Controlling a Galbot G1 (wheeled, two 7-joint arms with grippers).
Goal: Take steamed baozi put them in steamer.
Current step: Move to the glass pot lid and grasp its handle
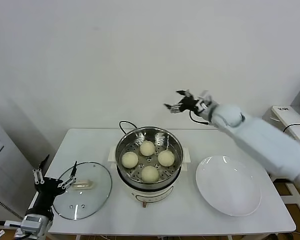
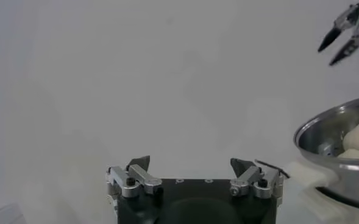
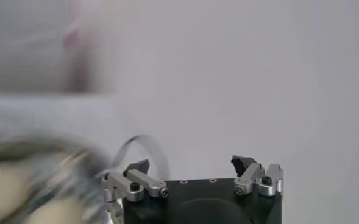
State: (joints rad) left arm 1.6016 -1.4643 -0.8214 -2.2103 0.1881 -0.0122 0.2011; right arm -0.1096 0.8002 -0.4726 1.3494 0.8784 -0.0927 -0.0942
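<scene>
The steamer (image 1: pixel 149 159) holds 4 steamed baozi (image 1: pixel 147 148) below the right pincer (image 1: pixel 179 100), which hangs wide open and empty. The left pincer (image 1: pixel 55 175), open and empty, sits beside the glass lid (image 1: pixel 85 189) on the desk (image 1: pixel 190 220).

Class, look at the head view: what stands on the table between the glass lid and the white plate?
In the head view, the steamer stands between the glass lid and the white plate, holding four baozi.
</scene>
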